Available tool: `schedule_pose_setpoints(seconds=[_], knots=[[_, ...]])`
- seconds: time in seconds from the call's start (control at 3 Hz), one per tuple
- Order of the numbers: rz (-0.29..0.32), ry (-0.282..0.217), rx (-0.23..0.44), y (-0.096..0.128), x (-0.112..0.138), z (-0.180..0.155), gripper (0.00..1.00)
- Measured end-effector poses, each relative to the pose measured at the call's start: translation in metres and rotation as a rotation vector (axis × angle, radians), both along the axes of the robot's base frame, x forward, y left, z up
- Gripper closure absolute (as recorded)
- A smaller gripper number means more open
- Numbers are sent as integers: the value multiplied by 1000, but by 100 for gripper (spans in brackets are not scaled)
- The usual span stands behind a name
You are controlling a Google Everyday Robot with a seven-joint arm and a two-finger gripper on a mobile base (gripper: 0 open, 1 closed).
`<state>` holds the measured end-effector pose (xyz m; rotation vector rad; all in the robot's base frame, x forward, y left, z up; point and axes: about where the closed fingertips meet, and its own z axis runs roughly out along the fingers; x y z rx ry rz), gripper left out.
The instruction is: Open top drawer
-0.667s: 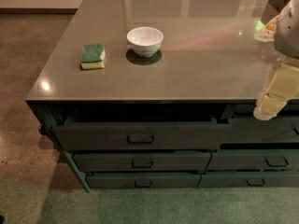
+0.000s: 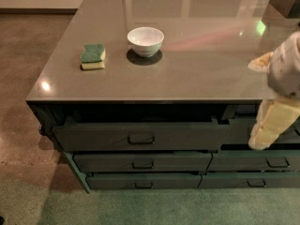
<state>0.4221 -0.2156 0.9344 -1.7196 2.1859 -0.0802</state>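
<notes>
The top drawer (image 2: 140, 135) is the wide dark grey-green front just under the countertop, with a small dark loop pull (image 2: 141, 138) at its centre. It stands slightly out from the cabinet, with a dark gap above its front. My gripper (image 2: 273, 121), pale cream with a grey body, hangs at the right edge of the view in front of the counter's front edge. It is higher than the countertop, to the right of the drawer front and well clear of the pull. It holds nothing that I can see.
A white bowl (image 2: 146, 40) and a green-and-yellow sponge (image 2: 93, 56) sit on the grey countertop (image 2: 197, 74). Lower drawers (image 2: 143, 162) and a narrower right stack (image 2: 276, 162) are below. A dark object (image 2: 286, 1) is at the far right corner. Green carpet (image 2: 140, 205) lies in front.
My gripper has dropped lower and a little left, but is still higher than the countertop. The drawer, bowl and sponge have not moved.
</notes>
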Motion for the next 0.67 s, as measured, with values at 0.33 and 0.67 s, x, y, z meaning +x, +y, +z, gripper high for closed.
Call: schedule_pose_setpoints(seconds=[0.33, 0.67], knots=[[34, 11, 54, 2, -24, -54, 0], [93, 20, 87, 16, -47, -106, 0]])
